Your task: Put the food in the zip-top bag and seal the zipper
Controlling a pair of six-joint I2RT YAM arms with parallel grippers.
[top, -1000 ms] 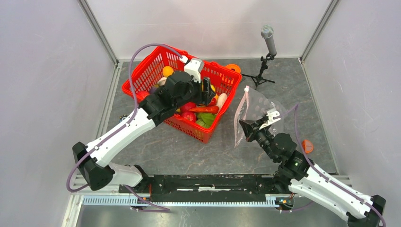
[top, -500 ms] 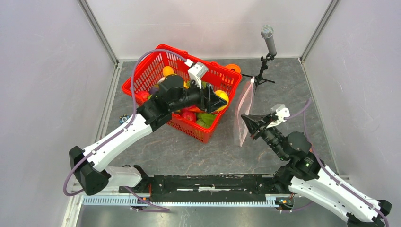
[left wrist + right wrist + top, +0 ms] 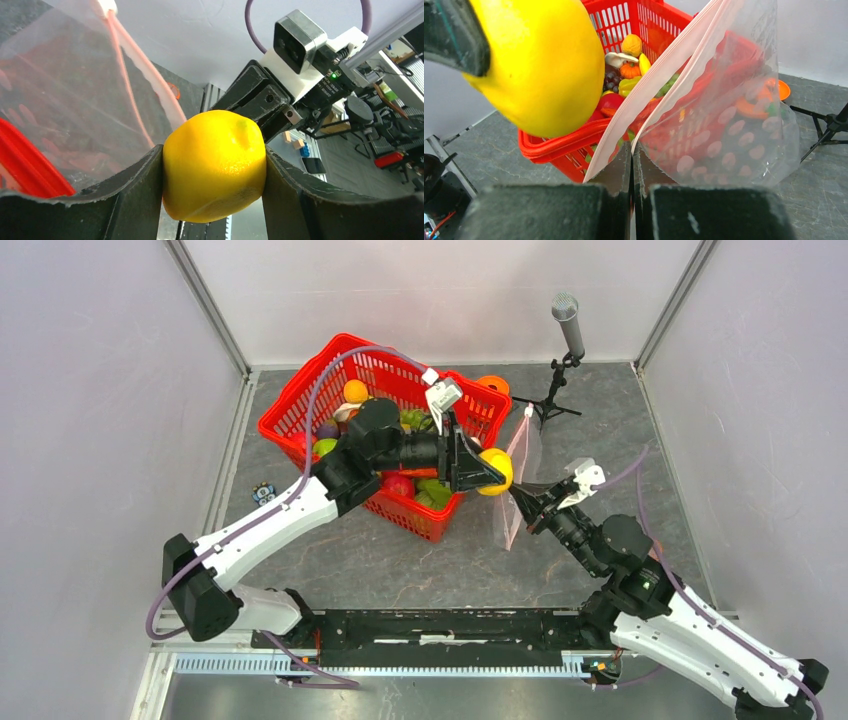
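From above, the left gripper [image 3: 488, 476] pinches a yellow lemon [image 3: 497, 470] just beside the right gripper [image 3: 528, 502], which clamps the bag [image 3: 522, 445]. The left wrist view shows the lemon between its fingers, with the bag beyond. In the right wrist view the fingers are pressed together on the zipper [image 3: 659, 70] end, and the basket [image 3: 554, 147] is behind.

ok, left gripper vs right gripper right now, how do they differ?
Left gripper holds a yellow fruit; right gripper pinches the zip-top bag at its zipper edge. Left gripper's fingers sit wide around the fruit; right gripper's are shut. Both are raised, facing each other beside the red basket.
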